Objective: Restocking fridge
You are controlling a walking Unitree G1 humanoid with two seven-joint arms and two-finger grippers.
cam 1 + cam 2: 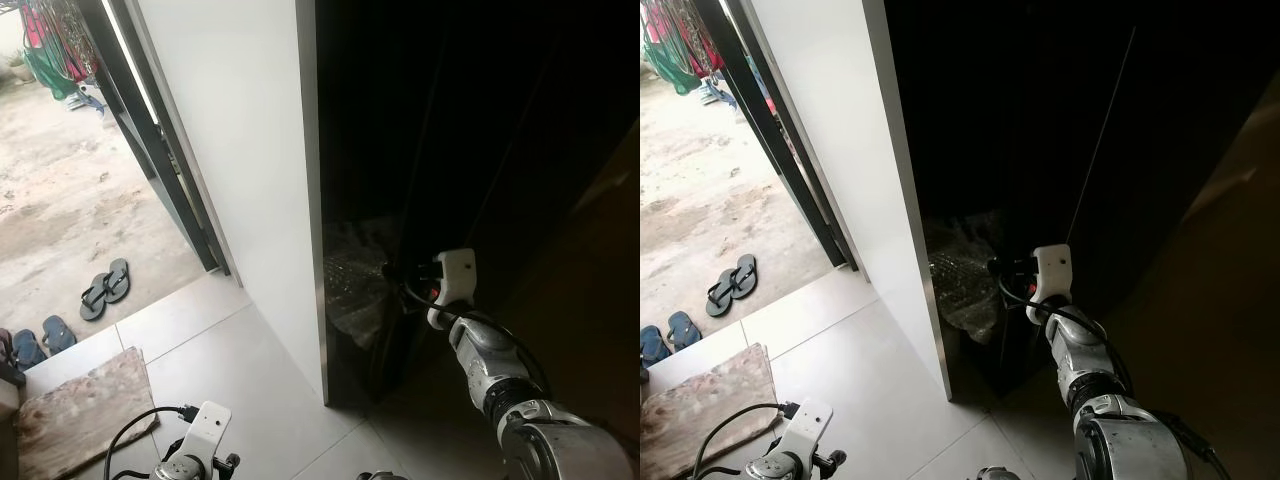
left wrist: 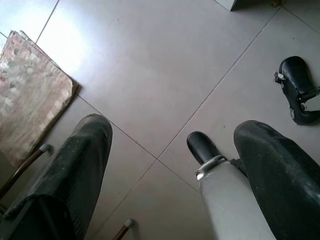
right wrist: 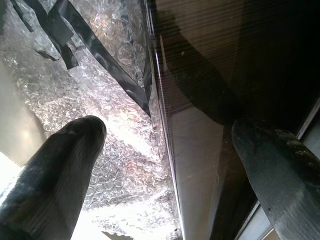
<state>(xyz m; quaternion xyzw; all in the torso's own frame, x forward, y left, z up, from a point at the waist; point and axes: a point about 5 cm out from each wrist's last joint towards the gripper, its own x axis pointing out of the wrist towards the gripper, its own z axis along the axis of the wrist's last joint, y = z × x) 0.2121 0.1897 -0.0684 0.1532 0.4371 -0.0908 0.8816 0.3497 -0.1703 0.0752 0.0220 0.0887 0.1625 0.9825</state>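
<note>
The fridge (image 1: 480, 150) is a tall dark cabinet with glossy black doors, standing against a white side panel (image 1: 240, 150). My right gripper (image 1: 395, 272) is raised at the left edge of a fridge door (image 3: 167, 150). It is open, with one finger (image 3: 60, 155) over crumpled bubble wrap (image 3: 100, 90) and the other (image 3: 275, 165) on the door's dark front. The bubble wrap (image 1: 355, 285) fills the gap beside the door. My left gripper (image 2: 172, 127) hangs low over the floor tiles, open and holding nothing.
An open doorway at the left leads to bare ground outside. Black sandals (image 1: 105, 288) and blue ones (image 1: 40, 340) lie by the threshold. A worn mat (image 1: 75, 410) lies on the tiles near my left arm. My black feet (image 2: 202, 147) stand on the tiles.
</note>
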